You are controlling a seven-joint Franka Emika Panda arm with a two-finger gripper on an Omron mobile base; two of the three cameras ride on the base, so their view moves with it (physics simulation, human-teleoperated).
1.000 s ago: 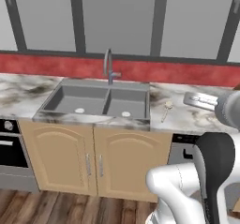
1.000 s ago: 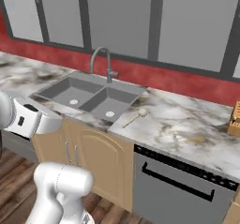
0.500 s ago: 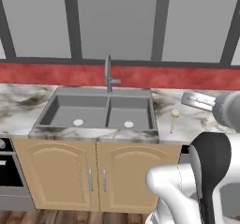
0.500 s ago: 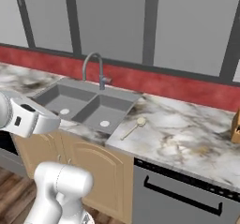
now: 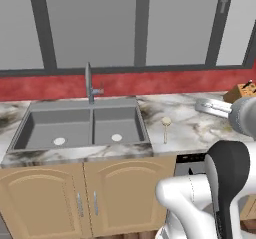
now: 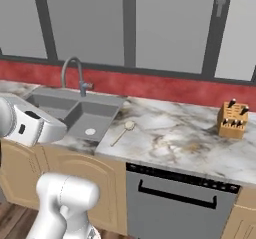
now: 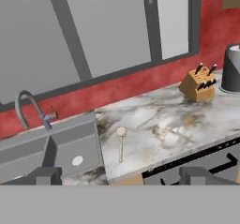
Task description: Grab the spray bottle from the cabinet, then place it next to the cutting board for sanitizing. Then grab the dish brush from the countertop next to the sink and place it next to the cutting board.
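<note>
Dish brush (image 7: 120, 143) lies on countertop (image 7: 173, 124) beside sink (image 7: 47, 148)

Sink (image 5: 80, 125): grey double basin set in the countertop (image 5: 200, 128), a round drain in each half. Tap (image 5: 90, 83): upright behind the sink's centre divider. Dish brush (image 5: 165, 128): flat on the marble just right of the sink, head away from the front edge. Knife block (image 5: 243, 90): far right of the sink, against the red wall.
</note>
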